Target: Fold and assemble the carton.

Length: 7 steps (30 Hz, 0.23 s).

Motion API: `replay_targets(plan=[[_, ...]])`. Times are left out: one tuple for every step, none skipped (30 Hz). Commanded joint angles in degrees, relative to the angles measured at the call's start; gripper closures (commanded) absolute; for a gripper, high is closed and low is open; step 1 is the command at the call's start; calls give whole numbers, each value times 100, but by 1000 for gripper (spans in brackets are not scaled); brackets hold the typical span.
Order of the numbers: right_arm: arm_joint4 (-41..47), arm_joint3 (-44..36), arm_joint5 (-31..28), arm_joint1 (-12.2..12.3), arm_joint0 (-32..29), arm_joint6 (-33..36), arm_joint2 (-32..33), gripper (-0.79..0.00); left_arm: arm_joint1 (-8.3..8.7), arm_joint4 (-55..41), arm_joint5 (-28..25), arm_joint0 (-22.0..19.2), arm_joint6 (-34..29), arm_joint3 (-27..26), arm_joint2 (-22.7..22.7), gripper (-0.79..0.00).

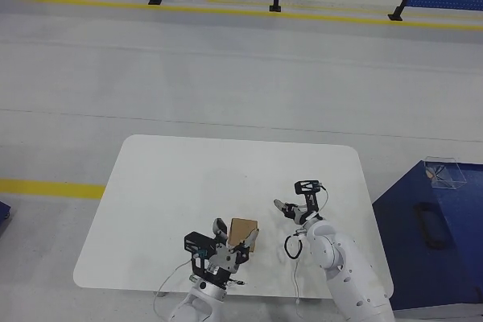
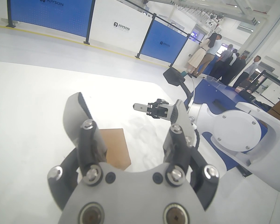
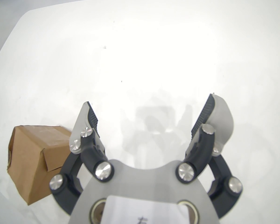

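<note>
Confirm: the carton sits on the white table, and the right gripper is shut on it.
Wrong: the right gripper is open and apart from the carton, as the right wrist view shows. The carton does sit on the white table.

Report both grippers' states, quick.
Left gripper: open, holding nothing; the carton is close by.
Right gripper: open, empty, above the table.
</note>
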Motion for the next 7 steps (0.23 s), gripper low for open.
replay_targets(plan=[[0, 0, 0, 0, 0, 0, 0, -785, 0, 0, 0, 0, 0, 0, 0, -694], [0, 0, 0, 0, 0, 0, 0, -785, 0, 0, 0, 0, 0, 0, 0, -727], [0, 0, 0, 0, 0, 0, 0, -784, 0, 0, 0, 0, 0, 0, 0, -746], [0, 0, 0, 0, 0, 0, 0, -785, 0, 0, 0, 0, 0, 0, 0, -762], [0, 0, 0, 0, 0, 0, 0, -784, 0, 0, 0, 0, 0, 0, 0, -775], [0, 0, 0, 0, 0, 0, 0, -784, 0, 0, 0, 0, 0, 0, 0, -781], [0, 0, 0, 0, 0, 0, 0, -784, 0, 0, 0, 0, 0, 0, 0, -784]])
